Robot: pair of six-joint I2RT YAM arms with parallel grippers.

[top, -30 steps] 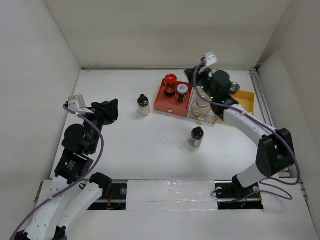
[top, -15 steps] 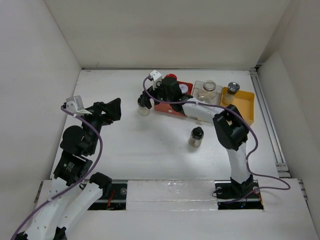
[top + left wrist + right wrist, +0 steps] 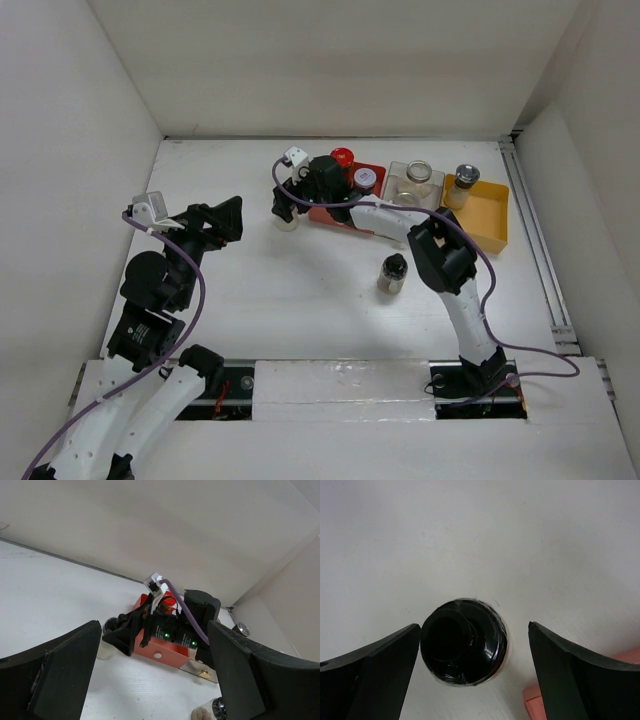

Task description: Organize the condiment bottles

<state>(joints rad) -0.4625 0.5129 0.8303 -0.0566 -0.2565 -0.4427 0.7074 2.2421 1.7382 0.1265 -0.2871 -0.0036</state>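
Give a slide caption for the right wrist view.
Open right end effector over a black-capped shaker on the table.

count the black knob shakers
2. One shaker stands loose mid-table; the other is left of the red tray, beneath the open right gripper. The arm may hide more.

Red tray (image 3: 330, 214), clear-looking tray (image 3: 398, 170), yellow tray (image 3: 488, 210)

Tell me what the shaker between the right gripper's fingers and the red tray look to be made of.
Shaker: the cap looks like glossy black plastic, given the sharp highlights on it; the pale body below may be clear glass, but it is mostly hidden. Red tray: probably matte moulded plastic, with flat uniform colour and no glints.
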